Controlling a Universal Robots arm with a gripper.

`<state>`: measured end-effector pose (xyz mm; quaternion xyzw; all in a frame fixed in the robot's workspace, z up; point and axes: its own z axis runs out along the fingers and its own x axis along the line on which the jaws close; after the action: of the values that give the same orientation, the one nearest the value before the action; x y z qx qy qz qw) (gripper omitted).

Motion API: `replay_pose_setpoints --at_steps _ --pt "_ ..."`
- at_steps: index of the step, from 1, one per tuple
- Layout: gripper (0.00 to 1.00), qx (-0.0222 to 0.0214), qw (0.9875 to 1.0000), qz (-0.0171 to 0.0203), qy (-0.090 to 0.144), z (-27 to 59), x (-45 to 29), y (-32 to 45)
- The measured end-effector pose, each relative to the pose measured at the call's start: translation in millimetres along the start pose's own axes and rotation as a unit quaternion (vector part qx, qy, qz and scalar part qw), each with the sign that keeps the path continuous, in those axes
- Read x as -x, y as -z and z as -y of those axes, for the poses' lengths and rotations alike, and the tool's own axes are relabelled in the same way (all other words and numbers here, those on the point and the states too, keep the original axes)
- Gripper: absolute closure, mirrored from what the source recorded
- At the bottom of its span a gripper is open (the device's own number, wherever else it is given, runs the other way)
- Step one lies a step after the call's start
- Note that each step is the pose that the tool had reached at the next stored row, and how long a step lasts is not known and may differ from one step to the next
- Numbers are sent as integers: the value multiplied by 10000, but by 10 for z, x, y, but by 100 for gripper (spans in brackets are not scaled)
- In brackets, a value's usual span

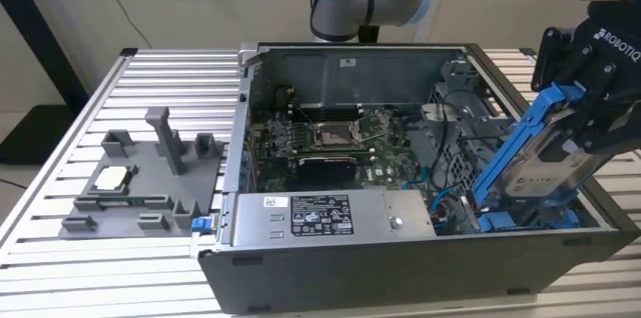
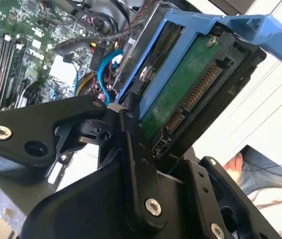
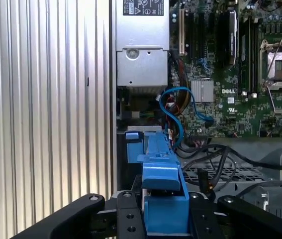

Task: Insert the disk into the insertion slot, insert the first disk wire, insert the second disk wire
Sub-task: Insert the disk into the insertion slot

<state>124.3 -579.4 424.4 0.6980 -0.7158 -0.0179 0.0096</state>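
Exterior view: black claw [image 1: 584, 129] clamps the silver-grey hard drive [image 1: 544, 162] in its blue plastic frame, tilted, lower end at the dark grey drive bay [image 1: 529, 222]; likely dense, rigid, shock-sensitive, best held by frame edges.

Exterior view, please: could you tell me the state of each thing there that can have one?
gripper: shut on the disk.
disk: held tilted, lower end down in the case, not seated flat.
insertion slot: not yet filled.
computer case: lying on its side, open.
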Motion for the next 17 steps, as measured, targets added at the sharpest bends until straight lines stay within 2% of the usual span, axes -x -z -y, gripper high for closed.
replay_pose_setpoints --at_steps 17 --pt "67 0 10000 23 -1 23 -6 -309"
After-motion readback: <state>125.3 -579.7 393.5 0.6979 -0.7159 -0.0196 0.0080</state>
